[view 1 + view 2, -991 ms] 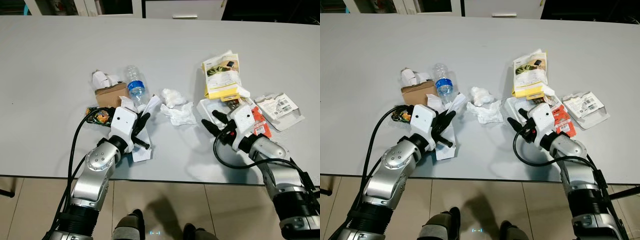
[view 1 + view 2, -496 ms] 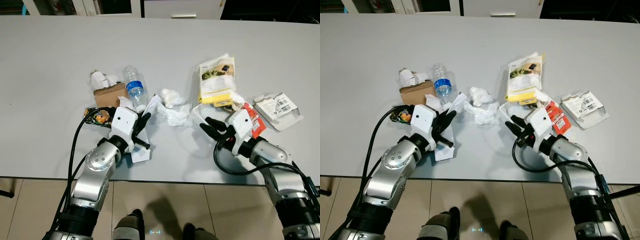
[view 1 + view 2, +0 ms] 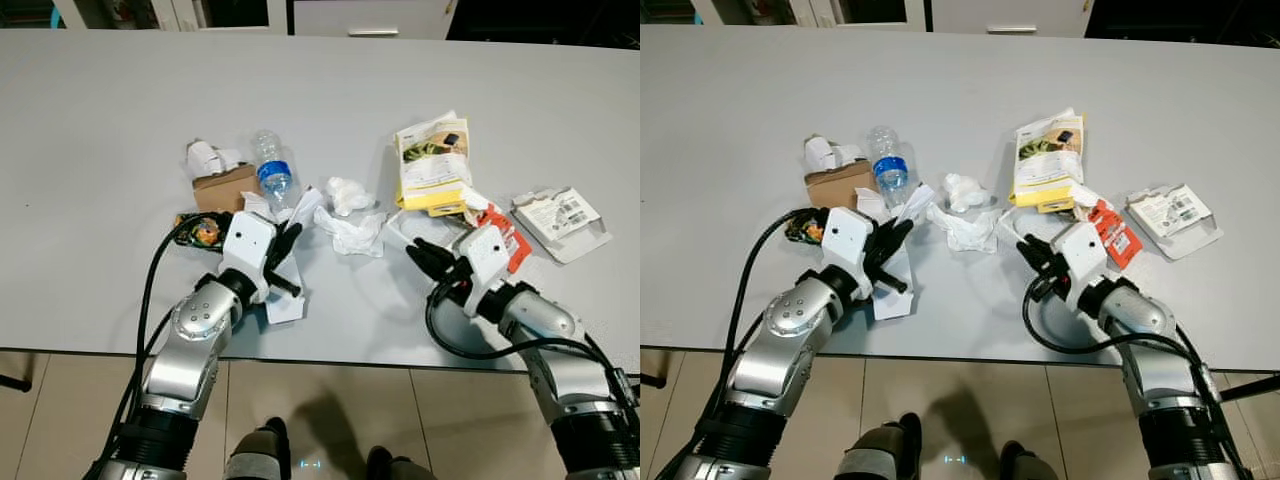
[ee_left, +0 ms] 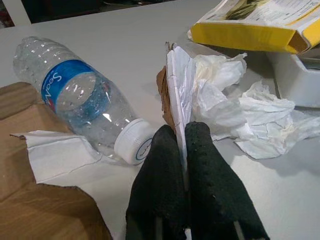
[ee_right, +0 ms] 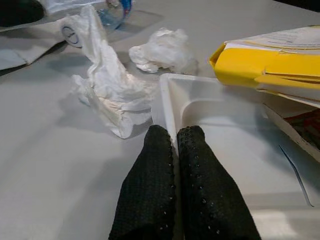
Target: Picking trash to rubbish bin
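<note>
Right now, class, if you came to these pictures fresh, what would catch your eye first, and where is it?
Two silver arms reach over the near edge of a grey table strewn with trash. The left gripper is shut on a sheet of paper beside a plastic bottle, and the right gripper pinches the rim of a white tray. Crumpled tissue lies between them, with a yellow packet further back on the right.

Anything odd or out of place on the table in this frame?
Litter only: the water bottle lies on its side, tissues are crumpled, cardboard is torn. Left tool pinches a paper sheet; right tool grips a white tray.
</note>
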You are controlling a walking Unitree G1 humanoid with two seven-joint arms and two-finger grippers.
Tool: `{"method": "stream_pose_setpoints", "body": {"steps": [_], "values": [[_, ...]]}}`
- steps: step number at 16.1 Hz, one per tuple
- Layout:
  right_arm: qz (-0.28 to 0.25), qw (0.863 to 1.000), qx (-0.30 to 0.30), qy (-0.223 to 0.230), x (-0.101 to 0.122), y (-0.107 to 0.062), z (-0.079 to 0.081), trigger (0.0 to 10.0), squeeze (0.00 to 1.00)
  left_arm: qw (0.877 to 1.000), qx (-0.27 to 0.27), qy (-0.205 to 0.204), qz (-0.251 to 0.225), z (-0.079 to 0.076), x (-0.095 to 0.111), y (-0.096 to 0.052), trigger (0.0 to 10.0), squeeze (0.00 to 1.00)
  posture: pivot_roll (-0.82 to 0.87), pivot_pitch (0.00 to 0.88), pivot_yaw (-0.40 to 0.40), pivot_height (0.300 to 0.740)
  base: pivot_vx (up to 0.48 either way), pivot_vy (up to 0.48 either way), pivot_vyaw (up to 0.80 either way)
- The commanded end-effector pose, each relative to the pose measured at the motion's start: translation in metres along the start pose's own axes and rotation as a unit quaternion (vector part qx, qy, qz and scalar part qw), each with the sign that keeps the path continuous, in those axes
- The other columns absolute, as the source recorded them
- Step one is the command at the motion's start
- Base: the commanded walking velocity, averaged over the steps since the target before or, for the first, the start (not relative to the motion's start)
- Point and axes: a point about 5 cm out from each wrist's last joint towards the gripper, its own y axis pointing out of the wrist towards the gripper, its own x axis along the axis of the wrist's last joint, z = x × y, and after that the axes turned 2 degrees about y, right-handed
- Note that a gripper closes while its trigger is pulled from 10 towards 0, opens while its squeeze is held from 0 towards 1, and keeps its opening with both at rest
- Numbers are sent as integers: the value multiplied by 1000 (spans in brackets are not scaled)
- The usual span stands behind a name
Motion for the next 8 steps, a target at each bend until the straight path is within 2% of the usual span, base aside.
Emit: {"method": "stream_pose_setpoints", "body": {"steps": [1, 2, 5, 8], "values": [[42, 998, -38, 20, -20, -9, -3, 0, 0, 1000, -8, 3, 7, -1, -2, 1, 10000, 0, 259, 217, 24, 740, 0, 0, 0], [38, 998, -48, 20, -19, -9, -5, 0, 0, 1000, -8, 4, 6, -1, -2, 1, 10000, 0, 259, 217, 24, 740, 0, 0, 0], [7, 991, -133, 0, -5, -12, -18, 0, 0, 1000, -7, 6, 6, -1, -2, 3, 10000, 0, 258, 213, 26, 740, 0, 0, 0], [-29, 983, -179, -10, 10, -14, -22, 0, 0, 1000, -5, 6, 4, 0, -1, 3, 10000, 0, 259, 209, 26, 740, 0, 0, 0]]}}
